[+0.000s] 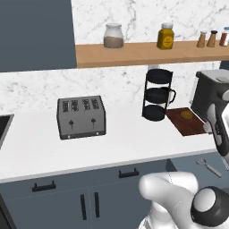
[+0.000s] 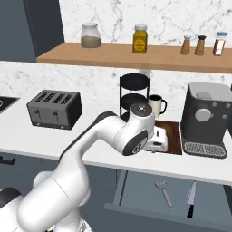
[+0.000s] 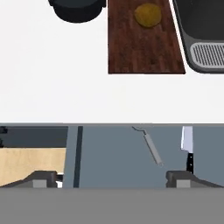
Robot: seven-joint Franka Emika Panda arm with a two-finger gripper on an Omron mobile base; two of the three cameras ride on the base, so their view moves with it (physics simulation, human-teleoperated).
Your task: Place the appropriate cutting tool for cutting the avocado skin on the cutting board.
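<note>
Gripper (image 3: 112,179) empty, fingers spread wide, hovering above the counter edge and looking down at the open grey drawer (image 2: 136,190).

Dark reddish-brown wooden cutting board (image 3: 142,43) lies flat on the white counter between the black tiered rack (image 2: 134,95) and the dark coffee machine (image 2: 206,118). Small tan-olive avocado (image 3: 148,14) sits on the board's far end.

The cutting tool, a black-handled knife with a silver blade (image 2: 191,198), lies in the drawer, well apart from a grey metal peeler (image 2: 163,192) beside it.

Handling judgement: knife is stiff, light and thin, and lies flat, so little height to pinch. Best hold is across the handle (image 3: 190,161); the bare blade looks slippery and narrow. Peeler is likely a distractor.
</note>
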